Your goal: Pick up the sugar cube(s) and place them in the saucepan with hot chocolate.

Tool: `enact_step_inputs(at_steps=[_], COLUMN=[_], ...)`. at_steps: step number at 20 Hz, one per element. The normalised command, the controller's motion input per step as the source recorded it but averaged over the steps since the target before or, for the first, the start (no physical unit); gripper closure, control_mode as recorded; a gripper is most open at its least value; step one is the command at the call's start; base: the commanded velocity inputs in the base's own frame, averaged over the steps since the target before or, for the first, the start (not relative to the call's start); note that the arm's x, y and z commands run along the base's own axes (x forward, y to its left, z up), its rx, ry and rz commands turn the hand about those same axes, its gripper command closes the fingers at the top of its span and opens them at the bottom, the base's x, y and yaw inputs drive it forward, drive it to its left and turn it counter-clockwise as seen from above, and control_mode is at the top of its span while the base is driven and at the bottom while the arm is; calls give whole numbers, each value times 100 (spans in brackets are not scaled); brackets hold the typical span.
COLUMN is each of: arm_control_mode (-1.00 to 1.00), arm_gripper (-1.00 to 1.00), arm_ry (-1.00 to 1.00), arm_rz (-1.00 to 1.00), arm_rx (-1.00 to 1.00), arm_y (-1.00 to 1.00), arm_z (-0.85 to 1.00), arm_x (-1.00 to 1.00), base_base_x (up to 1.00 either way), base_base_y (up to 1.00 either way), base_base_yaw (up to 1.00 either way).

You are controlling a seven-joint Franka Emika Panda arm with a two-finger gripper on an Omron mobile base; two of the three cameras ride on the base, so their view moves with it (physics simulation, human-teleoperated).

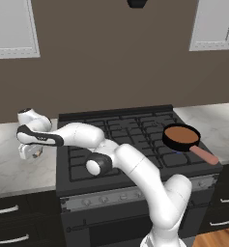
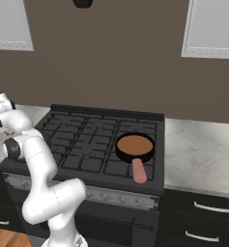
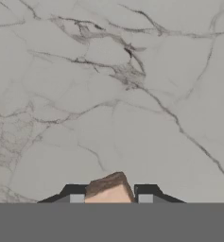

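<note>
Your tool (image 3: 109,196) grips the orange-tan sugar cube (image 3: 108,188) above the marble desk (image 3: 132,94); the saucepan (image 1: 181,136) lies well off across the stove (image 1: 125,140), to the arm's right.

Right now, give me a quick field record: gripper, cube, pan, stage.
gripper: above the marble counter left of the stove, shut on a sugar cube
sugar cube: orange-tan, between the fingers
saucepan: on the stove's right side, brown liquid inside, handle pointing toward the stove's front edge
stage: cube gripped, not yet in the pan
</note>
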Motion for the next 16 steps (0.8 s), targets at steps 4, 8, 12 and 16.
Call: enact_step_inputs(at_steps=[4, 8, 12, 16], arm_control_mode=[-100, -100, -100, -100], arm_gripper=[100, 100, 100, 100], arm_ry=[0, 0, -3, -5], arm_rz=[0, 0, 0, 0], arm_rx=[0, 0, 0, 0], arm_y=[0, 0, -15, -79], arm_z=[0, 0, 0, 1], arm_x=[-34, -22, -12, -35], base_base_x=[0, 0, 0, 0], base_base_y=[0, 0, 0, 0], base_base_yaw=[0, 0, 0, 0])
